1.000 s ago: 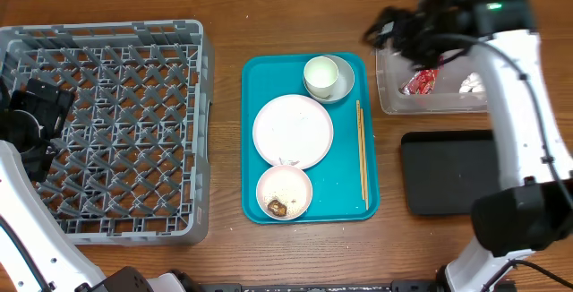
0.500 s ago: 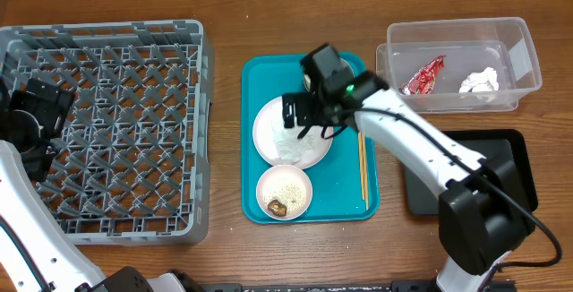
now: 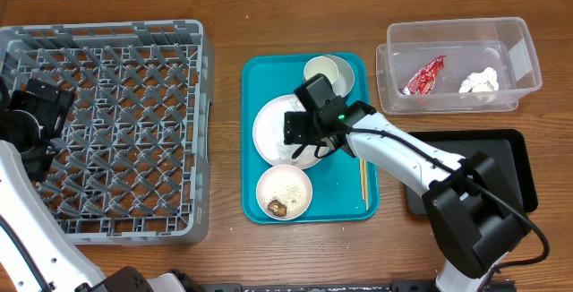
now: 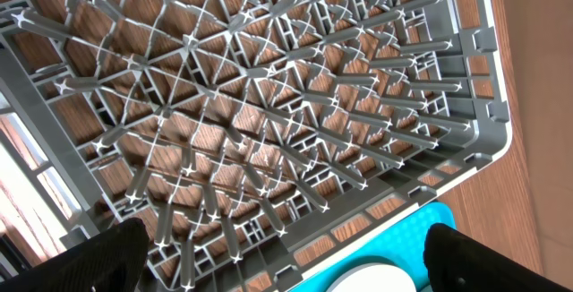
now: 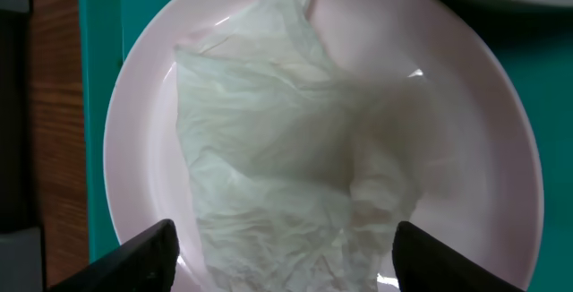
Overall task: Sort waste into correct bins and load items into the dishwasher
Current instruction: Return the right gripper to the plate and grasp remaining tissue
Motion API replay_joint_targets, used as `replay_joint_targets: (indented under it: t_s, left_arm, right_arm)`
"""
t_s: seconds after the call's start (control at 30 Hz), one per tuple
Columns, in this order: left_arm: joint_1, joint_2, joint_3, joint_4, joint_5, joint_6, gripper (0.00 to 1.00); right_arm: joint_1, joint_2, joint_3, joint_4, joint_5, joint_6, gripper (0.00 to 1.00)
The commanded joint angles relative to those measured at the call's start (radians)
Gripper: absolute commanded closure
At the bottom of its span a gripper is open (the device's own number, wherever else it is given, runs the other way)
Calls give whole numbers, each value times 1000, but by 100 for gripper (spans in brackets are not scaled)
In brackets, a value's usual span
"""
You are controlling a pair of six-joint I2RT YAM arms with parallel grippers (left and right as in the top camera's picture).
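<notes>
Right pincer (image 5: 286,249): spread wide above napkin (image 5: 269,158); covers much of plate (image 5: 501,140) overhead.
Left pincer (image 4: 286,261): spread, tips cut off, above rack (image 4: 269,113).

Napkin (image 5: 277,149) apparently lies on plate (image 5: 479,140), on tray (image 3: 345,193) right of rack (image 3: 107,131).

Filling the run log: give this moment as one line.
right gripper open over napkin on plate | left gripper open above rack | bin holds wrapper, tissue

A crumpled white napkin (image 5: 286,158) lies on the pale plate (image 5: 479,122) (middle of the teal tray (image 3: 345,193)); beside it a bowl (image 3: 285,184) holds a brown scrap (image 3: 277,207)
</notes>
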Motion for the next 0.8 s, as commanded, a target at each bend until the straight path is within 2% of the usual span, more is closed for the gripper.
replay_joint_targets:
  t_s: [0.0,0.1,0.2,0.3,0.4,0.43,0.77]
  left_arm:
    - [0,4,24,0,6,-13,0]
    - [0,4,24,0,6,-13,0]
    - [0,4,24,0,6,-13,0]
    - [0,4,24,0,6,-13,1]
    - [0,4,24,0,6,-13,0]
    - [0,4,24,0,6,-13,0]
    - [0,4,24,0,6,-13,0]
  right_arm:
    - [13,58,-3,16,33,51,24]
    - [16,102,-2,41,11,53,25]
    - [13,106,5,40,2,53,34]
    - [13,106,8,40,2,53,55]
    - [13,105,29,11,2,53,90]
    - [13,105,44,-4,2,53,96]
    - [-42,1,305,-190,35,102,96]
